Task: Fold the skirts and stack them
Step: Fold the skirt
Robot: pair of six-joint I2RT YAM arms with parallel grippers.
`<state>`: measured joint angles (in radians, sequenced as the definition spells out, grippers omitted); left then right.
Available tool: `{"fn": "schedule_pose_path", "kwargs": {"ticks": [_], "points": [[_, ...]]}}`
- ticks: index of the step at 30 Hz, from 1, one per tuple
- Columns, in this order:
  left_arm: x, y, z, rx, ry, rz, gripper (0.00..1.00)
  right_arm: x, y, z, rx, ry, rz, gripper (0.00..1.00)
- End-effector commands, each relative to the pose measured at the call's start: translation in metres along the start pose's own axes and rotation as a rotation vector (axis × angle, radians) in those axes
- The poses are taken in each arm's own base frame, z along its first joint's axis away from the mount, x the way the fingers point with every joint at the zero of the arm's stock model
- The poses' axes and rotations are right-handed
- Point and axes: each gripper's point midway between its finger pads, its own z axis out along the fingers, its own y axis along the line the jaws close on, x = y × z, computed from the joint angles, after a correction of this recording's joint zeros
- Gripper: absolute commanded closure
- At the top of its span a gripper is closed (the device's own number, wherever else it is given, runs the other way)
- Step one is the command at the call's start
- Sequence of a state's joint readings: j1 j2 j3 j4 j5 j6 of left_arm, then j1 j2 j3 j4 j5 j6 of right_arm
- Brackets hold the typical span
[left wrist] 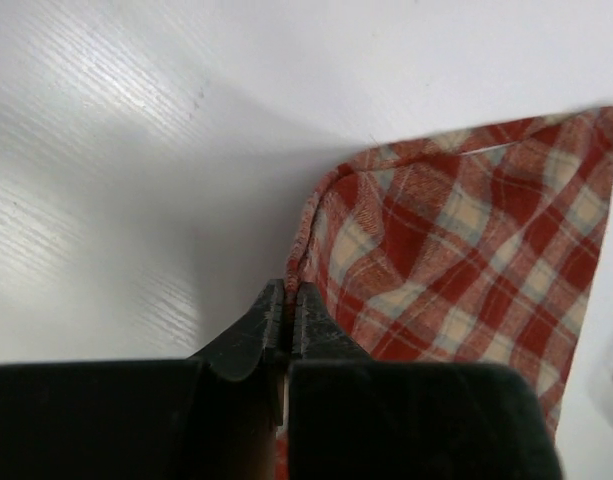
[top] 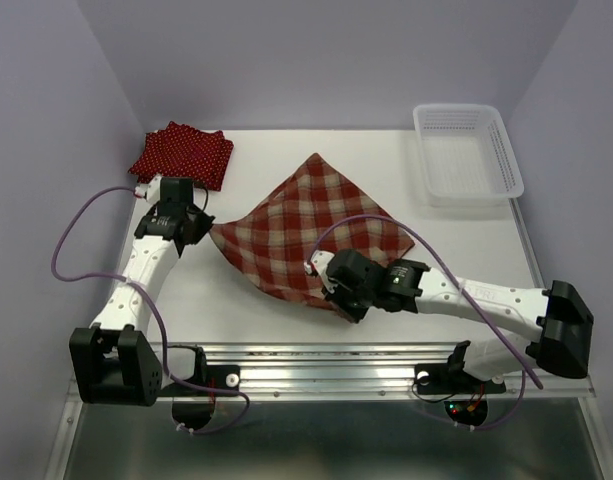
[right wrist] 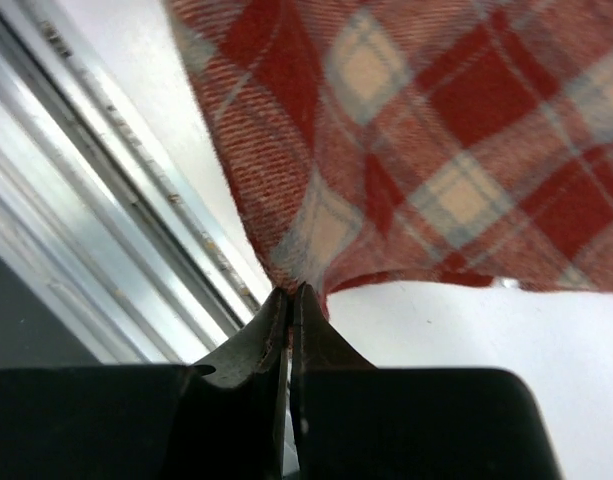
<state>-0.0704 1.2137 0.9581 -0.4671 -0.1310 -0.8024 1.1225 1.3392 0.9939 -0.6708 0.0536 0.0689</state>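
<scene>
Plaid skirt (top: 306, 225) spread diamond-wise mid-table. Left gripper (top: 207, 230) pinched tight on its left corner, right gripper (top: 330, 290) pinched tight on its near corner — cloth lying from both toward the far-right corner. Polka-dot skirt (top: 181, 152) bunched at far-left corner.

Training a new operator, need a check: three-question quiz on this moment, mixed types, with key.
1. True or false: the left gripper and the right gripper are each shut on an edge of the plaid skirt.
2. Where is the white basket? A) far right of the table B) near left C) under the plaid skirt
3. Fill in: the dotted red skirt lies at the far ___ corner.
Key: 1 true; 2 A; 3 left.
</scene>
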Motion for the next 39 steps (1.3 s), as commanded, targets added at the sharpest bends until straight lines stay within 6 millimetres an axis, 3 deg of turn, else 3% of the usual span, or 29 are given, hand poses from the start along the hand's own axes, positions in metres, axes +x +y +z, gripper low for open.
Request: {"fn": "schedule_pose_path", "kwargs": {"ticks": [1,4,6,9,10,18,19,20,24,25,26,28,39], "points": [[-0.039,-0.039,-0.024,0.106,-0.087,-0.033,1.00,-0.031,-0.034,-0.029,0.114,-0.113,0.084,0.99],[-0.051,-0.060,-0.023,0.156,-0.100,-0.040,1.00,-0.030,-0.064,-0.039,0.201,-0.112,0.148,0.99],[-0.060,-0.083,-0.023,0.207,-0.116,-0.040,1.00,-0.028,-0.091,-0.047,0.280,-0.107,0.201,0.99],[-0.069,-0.113,-0.023,0.246,-0.135,-0.016,1.00,-0.030,-0.115,-0.058,0.308,-0.123,0.264,0.99],[-0.078,-0.126,-0.028,0.264,-0.157,-0.011,1.00,-0.032,-0.118,-0.061,0.310,-0.129,0.267,0.99],[-0.083,-0.192,0.008,0.302,-0.137,0.062,1.00,-0.022,-0.142,-0.070,0.346,-0.093,0.353,0.99],[-0.087,-0.209,0.002,0.335,-0.151,0.068,1.00,-0.020,-0.148,-0.072,0.357,-0.089,0.371,1.00],[-0.082,-0.214,0.017,0.318,-0.136,0.088,1.00,-0.019,-0.152,-0.073,0.366,-0.090,0.381,0.99],[-0.080,-0.247,0.033,0.346,-0.132,0.114,1.00,-0.016,-0.168,-0.076,0.404,-0.084,0.413,0.99],[-0.088,-0.259,0.028,0.370,-0.147,0.112,1.00,-0.016,-0.171,-0.075,0.407,-0.078,0.415,0.99],[-0.080,-0.261,0.043,0.356,-0.122,0.125,1.00,-0.015,-0.174,-0.075,0.414,-0.075,0.421,0.99],[-0.075,-0.273,0.053,0.369,-0.106,0.137,1.00,-0.014,-0.181,-0.072,0.413,-0.068,0.428,0.99],[-0.055,-0.328,0.094,0.510,-0.091,0.130,1.00,-0.016,-0.237,-0.057,0.465,-0.126,0.511,0.99]]}}
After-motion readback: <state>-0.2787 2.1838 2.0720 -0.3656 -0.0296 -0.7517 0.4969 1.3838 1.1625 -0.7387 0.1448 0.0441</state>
